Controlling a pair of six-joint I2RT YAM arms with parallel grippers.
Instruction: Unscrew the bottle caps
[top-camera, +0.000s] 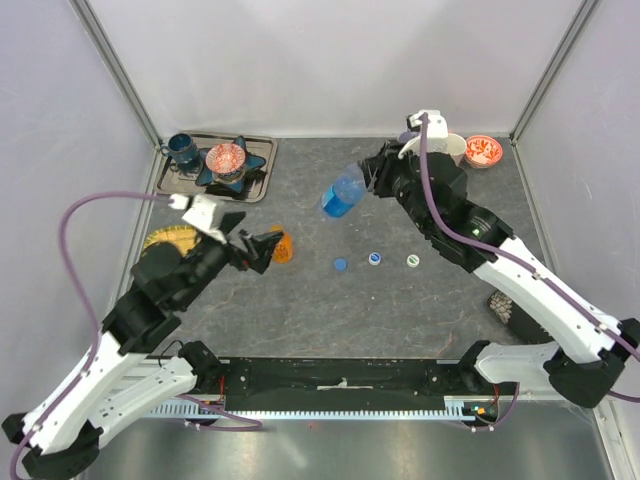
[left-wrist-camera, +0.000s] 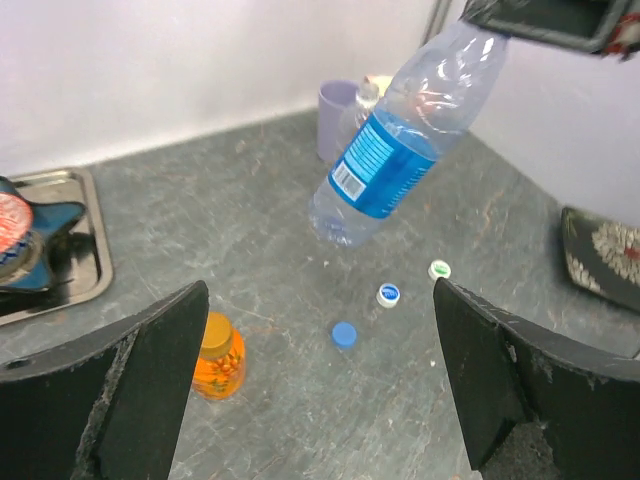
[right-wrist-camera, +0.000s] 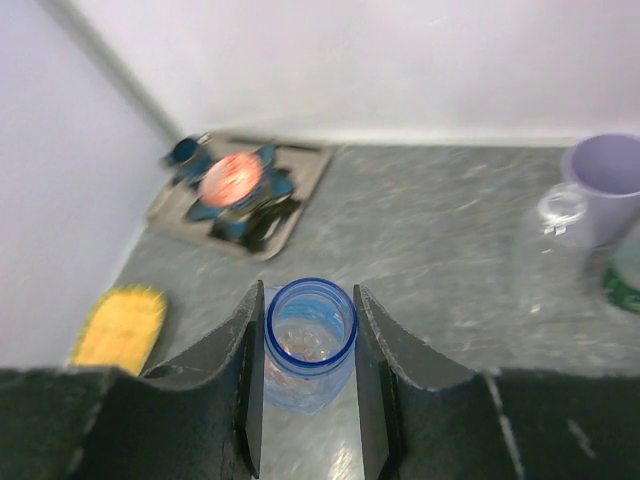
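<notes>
My right gripper (top-camera: 376, 175) holds the blue-tinted bottle (top-camera: 345, 192) tilted in the air over the table's middle. In the right wrist view its jaws (right-wrist-camera: 308, 296) are shut on the neck of the blue-tinted bottle (right-wrist-camera: 308, 345), whose mouth shows no cap. My left gripper (top-camera: 266, 251) stands open just left of the orange bottle (top-camera: 284, 247). From the left wrist, the orange bottle (left-wrist-camera: 218, 357) stands upright with its cap on beside the left finger (left-wrist-camera: 130, 385). Nothing lies between the fingers. Three loose caps lie on the table: blue (left-wrist-camera: 344, 335), white-blue (left-wrist-camera: 389, 294), white-green (left-wrist-camera: 439, 269).
A metal tray (top-camera: 262, 165) with a star dish and a cup sits at the back left. A yellow woven mat lies by the left arm. A lilac cup (right-wrist-camera: 605, 185), a clear bottle (right-wrist-camera: 548, 240) and a red bowl (top-camera: 483, 151) stand at the back right.
</notes>
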